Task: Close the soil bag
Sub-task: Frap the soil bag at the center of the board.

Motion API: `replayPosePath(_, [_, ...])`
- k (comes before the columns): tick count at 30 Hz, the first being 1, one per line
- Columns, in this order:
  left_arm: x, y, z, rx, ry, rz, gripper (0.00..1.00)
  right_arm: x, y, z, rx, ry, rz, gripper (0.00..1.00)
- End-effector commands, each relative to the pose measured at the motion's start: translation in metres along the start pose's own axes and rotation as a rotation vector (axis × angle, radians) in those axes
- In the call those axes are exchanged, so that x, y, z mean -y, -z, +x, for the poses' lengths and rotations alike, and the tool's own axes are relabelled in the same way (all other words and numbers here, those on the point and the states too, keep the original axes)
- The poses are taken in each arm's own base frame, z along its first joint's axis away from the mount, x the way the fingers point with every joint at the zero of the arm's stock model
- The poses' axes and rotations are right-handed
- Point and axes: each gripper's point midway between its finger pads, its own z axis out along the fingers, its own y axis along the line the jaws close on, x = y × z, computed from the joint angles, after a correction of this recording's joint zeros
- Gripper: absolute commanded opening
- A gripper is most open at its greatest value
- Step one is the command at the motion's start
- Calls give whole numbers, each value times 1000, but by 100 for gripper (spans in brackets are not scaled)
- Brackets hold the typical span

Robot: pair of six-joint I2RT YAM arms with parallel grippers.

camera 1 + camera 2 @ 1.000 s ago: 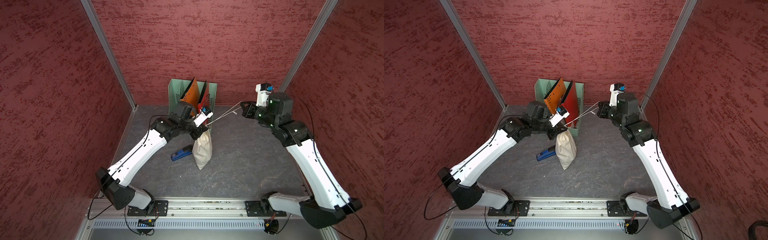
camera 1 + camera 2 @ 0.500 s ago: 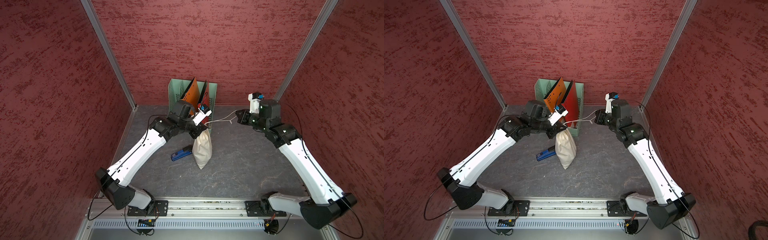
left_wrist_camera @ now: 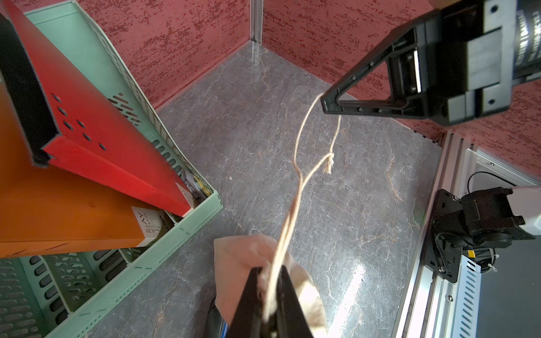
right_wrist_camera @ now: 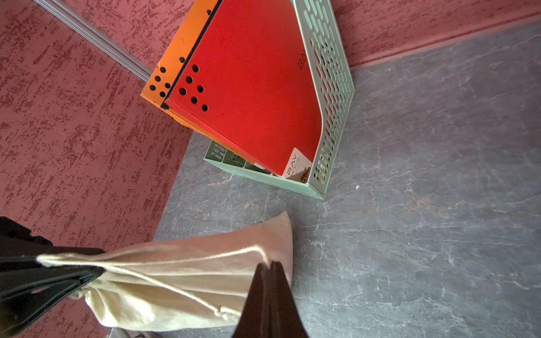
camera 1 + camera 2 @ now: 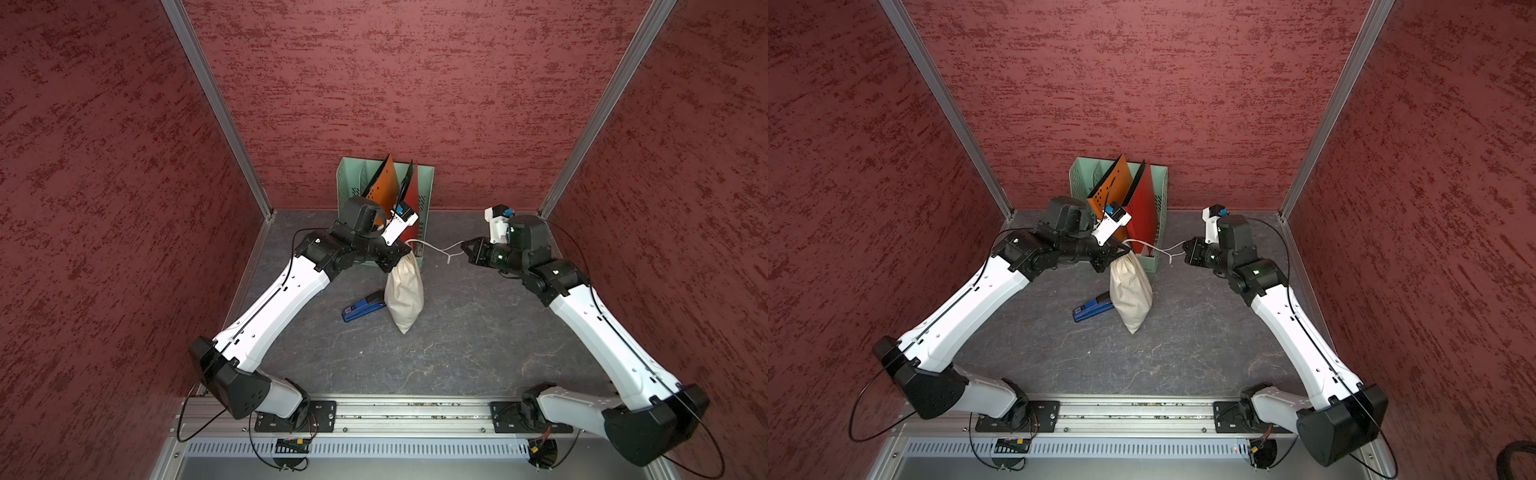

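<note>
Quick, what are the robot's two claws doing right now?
Left gripper: jaws shut on the soil bag at its neck.
Right gripper: jaws shut on the bag's cord.

left gripper (image 5: 408, 249) and right gripper (image 5: 465, 246) both tightly closed, tips toward each other, arms bent inward

The left gripper (image 5: 405, 252) has its jaws pinched together on the gathered neck of a small cream cloth drawstring soil bag (image 5: 403, 291), which hangs down from them toward the grey marbled tabletop (image 5: 457, 353). A thin pale cord (image 5: 436, 248) sags from that neck across to the right gripper (image 5: 464, 247), whose closed jaws pinch it. A knotted end dangles just short of them. Behind the left jaws stands a pale green perforated file rack (image 5: 348, 183) holding an orange folder (image 5: 382, 183) and a red folder (image 5: 414, 194). A blue stapler (image 5: 361, 308) lies below the left jaws, just beside the bag.
</note>
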Motion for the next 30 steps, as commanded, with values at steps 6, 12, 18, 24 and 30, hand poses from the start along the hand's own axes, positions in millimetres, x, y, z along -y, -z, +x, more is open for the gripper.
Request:
replayPosePath(6, [10,32,-51,192,-45,22,0,-3,-2,13,-16,-25,-45,0])
replayPosePath(12, [13,35,-55,206,-39,37,0,-1,-11,25,-40,-38,-49,0])
replayPosePath(18, [14,39,-59,220,-39,36,0,5,-17,37,-65,-41,-35,0])
replayPosePath(24, [16,40,-60,227,-37,41,0,10,-24,46,-84,-45,-28,0])
replayPosePath(30, [16,42,-64,242,-32,45,0,15,-28,54,-100,-45,-17,0])
